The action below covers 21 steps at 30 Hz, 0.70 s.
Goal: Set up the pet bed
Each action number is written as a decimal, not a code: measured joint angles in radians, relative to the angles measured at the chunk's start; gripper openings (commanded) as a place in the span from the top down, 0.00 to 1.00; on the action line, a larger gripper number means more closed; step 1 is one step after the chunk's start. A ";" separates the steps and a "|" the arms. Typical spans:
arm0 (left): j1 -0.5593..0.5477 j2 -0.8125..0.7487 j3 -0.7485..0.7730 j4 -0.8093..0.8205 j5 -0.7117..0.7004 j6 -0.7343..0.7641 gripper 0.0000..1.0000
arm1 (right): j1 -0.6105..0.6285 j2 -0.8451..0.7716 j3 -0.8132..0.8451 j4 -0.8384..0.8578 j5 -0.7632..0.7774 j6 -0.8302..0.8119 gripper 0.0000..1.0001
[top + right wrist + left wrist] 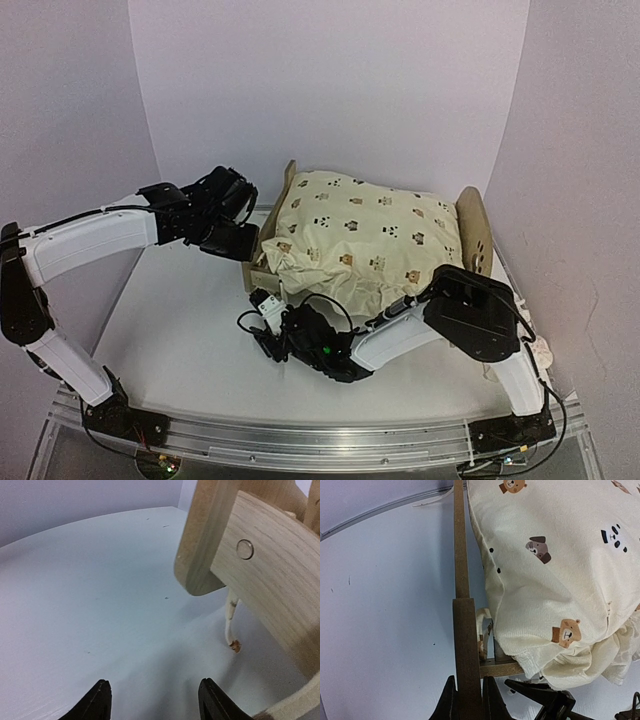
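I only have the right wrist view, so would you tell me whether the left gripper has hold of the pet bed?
Observer: Yes, the left gripper is shut on the edge of the pet bed's flat footboard.
Operator: Thank you. Is anything lying on the bed?
Observer: A cream animal-print cushion lies across it, between the two end boards.
Operator: And where is my right gripper, seen from above?
Observer: The right gripper sits at the bed's near side, close to the footboard corner, beside the cushion's bunched edge.
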 measured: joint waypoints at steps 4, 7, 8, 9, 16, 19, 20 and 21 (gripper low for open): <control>0.000 0.000 0.008 -0.008 0.000 0.003 1.00 | -0.003 0.056 0.036 0.093 0.078 -0.059 0.41; 0.000 0.000 0.008 -0.014 0.001 0.002 1.00 | -0.004 0.092 0.063 0.159 0.115 -0.104 0.41; 0.000 0.000 0.008 -0.015 0.001 0.002 1.00 | -0.004 0.104 0.075 0.179 0.127 -0.119 0.41; 0.000 0.000 0.008 -0.016 0.001 0.002 1.00 | -0.004 0.115 0.086 0.195 0.138 -0.134 0.41; 0.000 -0.001 0.008 -0.021 0.002 0.002 1.00 | -0.012 0.175 0.153 0.263 0.198 -0.203 0.41; 0.000 -0.005 0.008 -0.021 0.002 0.002 1.00 | -0.013 0.183 0.155 0.277 0.213 -0.214 0.43; 0.000 -0.006 0.008 -0.021 0.002 0.003 1.00 | -0.015 0.185 0.155 0.282 0.215 -0.215 0.44; 0.000 -0.006 0.008 -0.021 0.002 0.003 1.00 | -0.016 0.187 0.155 0.288 0.217 -0.216 0.45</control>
